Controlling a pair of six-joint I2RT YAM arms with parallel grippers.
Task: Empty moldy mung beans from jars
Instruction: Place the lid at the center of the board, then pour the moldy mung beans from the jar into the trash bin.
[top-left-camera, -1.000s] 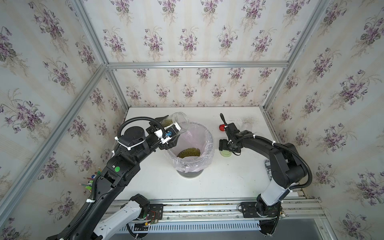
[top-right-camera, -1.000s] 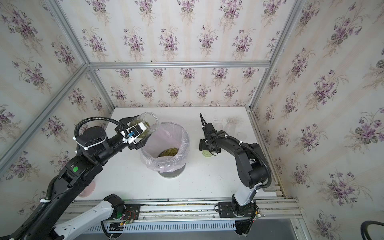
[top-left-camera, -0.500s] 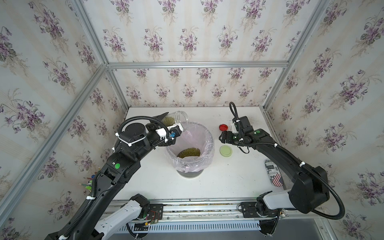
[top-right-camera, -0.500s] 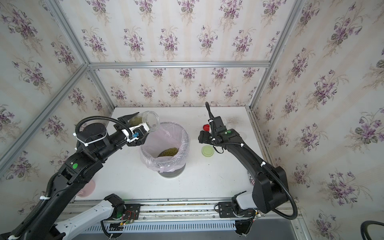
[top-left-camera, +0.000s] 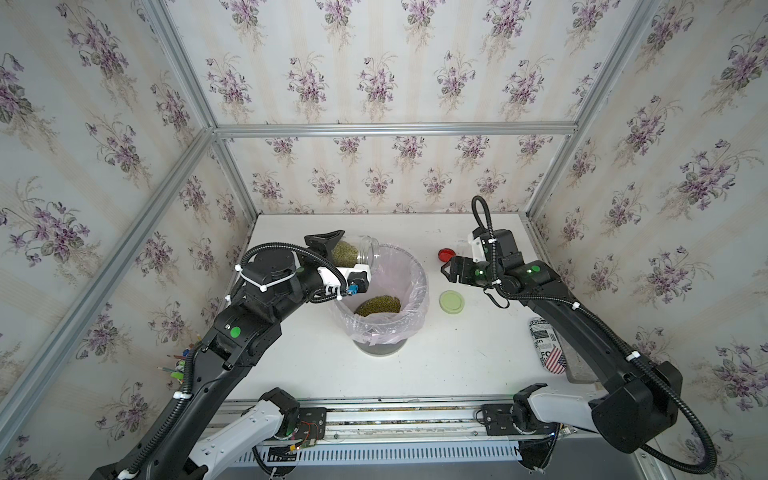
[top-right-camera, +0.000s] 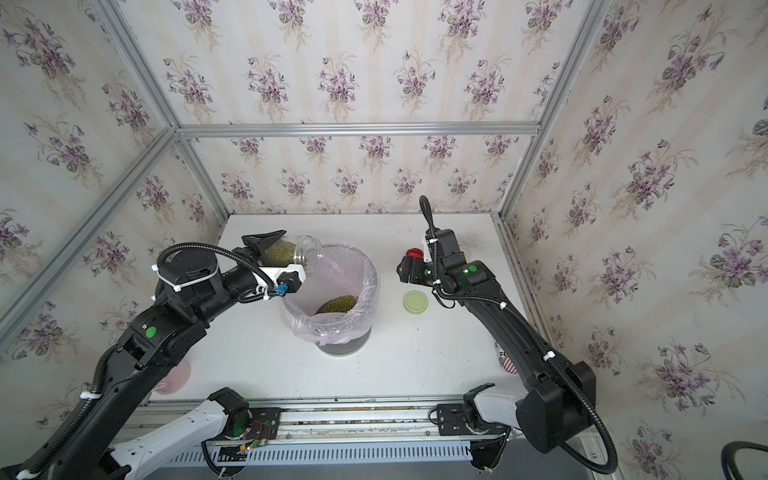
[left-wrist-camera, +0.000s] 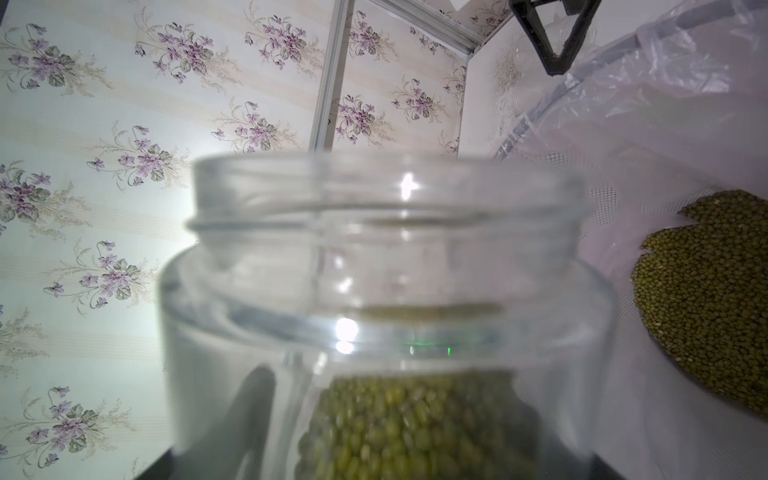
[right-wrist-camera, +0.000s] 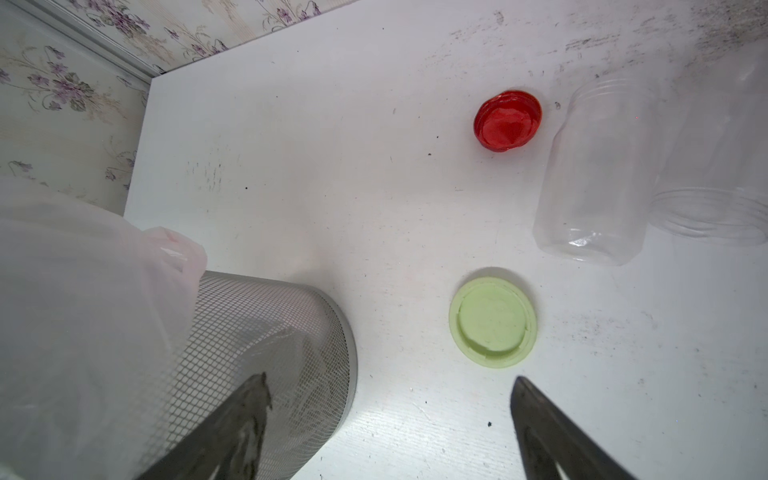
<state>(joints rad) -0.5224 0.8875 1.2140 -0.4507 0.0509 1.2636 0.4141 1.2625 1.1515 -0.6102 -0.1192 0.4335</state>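
Two empty jars (right-wrist-camera: 598, 174) lie on their sides on the white table (right-wrist-camera: 332, 174). They are plain only in the right wrist view; in both top views the right arm (top-left-camera: 582, 324) covers most of them. That wrist view also shows the right gripper (right-wrist-camera: 390, 430) with its jaws spread wide and nothing between them. It hangs above the table near a pale green lid (right-wrist-camera: 492, 322) and a red lid (right-wrist-camera: 508, 120), which lie flat and apart from each other.

The left gripper (top-left-camera: 347, 257) clamps a third jar (top-left-camera: 359, 251). The jar is tipped nearly level, its open mouth just at the rim of the mesh bin (right-wrist-camera: 266, 332), which is lined with a pink bag (top-left-camera: 415, 266). The left wrist view shows what the top views also show: the mung beans (left-wrist-camera: 415, 424) sit in the lower part of this jar, short of its neck. A heap (top-left-camera: 378, 305) of more beans lies at the bottom of the bin. It shows in both top views and at the edge of the left wrist view.
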